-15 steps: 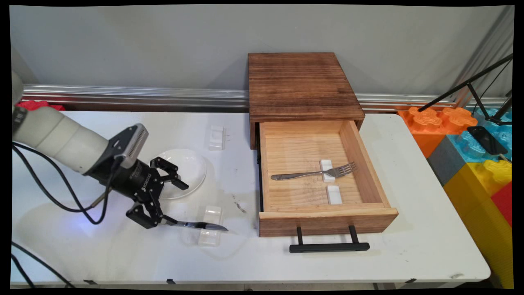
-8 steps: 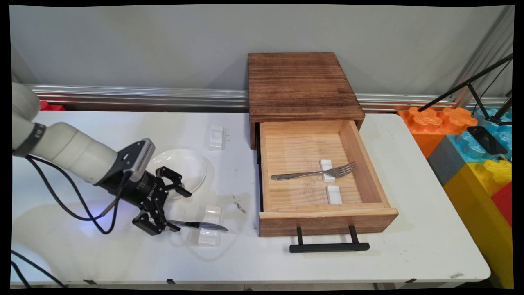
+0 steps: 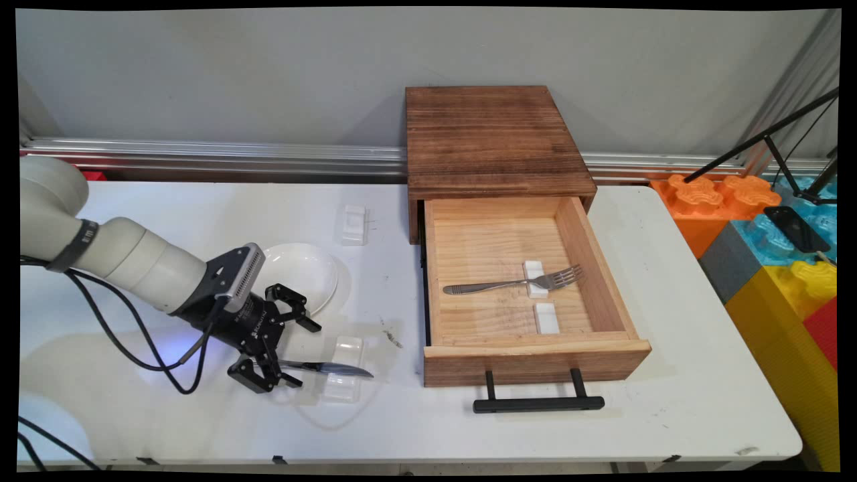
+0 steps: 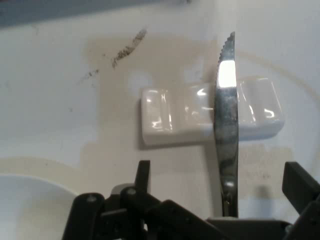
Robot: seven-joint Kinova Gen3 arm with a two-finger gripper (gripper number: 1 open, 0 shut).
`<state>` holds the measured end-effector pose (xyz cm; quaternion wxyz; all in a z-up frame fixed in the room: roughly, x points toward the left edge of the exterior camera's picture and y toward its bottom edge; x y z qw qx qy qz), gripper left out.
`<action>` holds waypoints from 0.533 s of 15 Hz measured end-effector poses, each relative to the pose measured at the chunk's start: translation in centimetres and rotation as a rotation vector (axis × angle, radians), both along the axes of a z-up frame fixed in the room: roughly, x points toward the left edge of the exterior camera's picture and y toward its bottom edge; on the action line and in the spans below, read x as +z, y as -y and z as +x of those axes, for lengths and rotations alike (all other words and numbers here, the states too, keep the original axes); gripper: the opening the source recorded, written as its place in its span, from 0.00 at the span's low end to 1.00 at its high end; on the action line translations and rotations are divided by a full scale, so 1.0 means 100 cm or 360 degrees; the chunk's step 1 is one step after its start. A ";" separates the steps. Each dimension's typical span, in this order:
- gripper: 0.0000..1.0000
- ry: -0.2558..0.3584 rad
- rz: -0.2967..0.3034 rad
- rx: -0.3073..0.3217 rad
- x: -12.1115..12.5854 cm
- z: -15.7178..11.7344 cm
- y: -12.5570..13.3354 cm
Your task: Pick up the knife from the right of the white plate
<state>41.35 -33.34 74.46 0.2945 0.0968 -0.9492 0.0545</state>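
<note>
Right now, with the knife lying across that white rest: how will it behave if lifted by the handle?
The knife looks like polished metal, so it is probably stiff and may be slippery. It is long and thin, so held at one end it could pivot. The small white rest under it looks light and might shift if nudged.

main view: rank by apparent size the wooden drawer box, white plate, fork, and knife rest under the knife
1. wooden drawer box
2. white plate, partly hidden by the gripper
3. fork, longer than the plate is wide but far slimmer
4. knife rest
</note>
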 end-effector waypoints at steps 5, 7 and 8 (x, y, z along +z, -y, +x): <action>1.00 0.0000 -0.0010 -0.0027 -0.008 -0.003 0.000; 1.00 -0.0002 -0.0014 -0.0036 -0.009 -0.003 -0.001; 1.00 -0.0001 -0.0016 -0.0042 -0.010 -0.004 -0.001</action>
